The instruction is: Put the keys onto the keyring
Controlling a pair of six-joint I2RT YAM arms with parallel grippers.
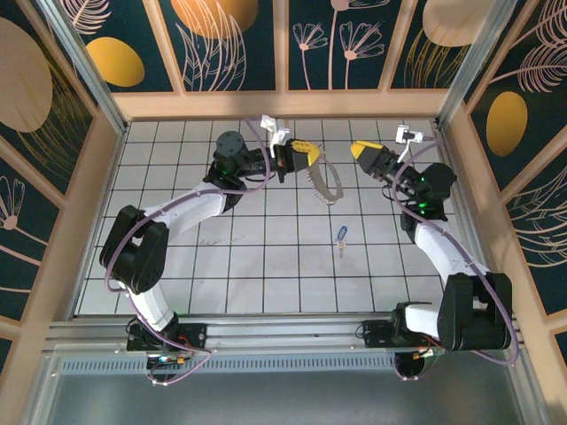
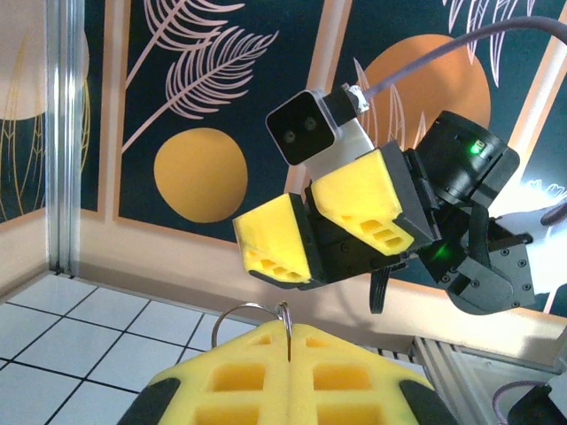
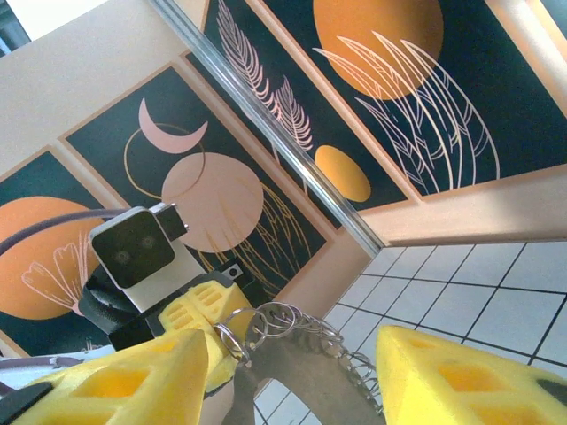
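From overhead you have one key (image 1: 341, 234), blue head and short silver blade, lying flat on the tiled table (image 1: 221, 266) right of centre, midway between the near and far edges. There is also one keyring (image 1: 326, 184), a silvery chain loop dangling toward the far edge. Your left wrist view adds the left gripper (image 2: 288, 335) pressed together on the keyring's thin wire, your right wrist view adds small split rings along the chain, and the right gripper (image 1: 364, 150) stands spread just beside the loop.

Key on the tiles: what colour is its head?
Blue. The key shows best in the top external view.
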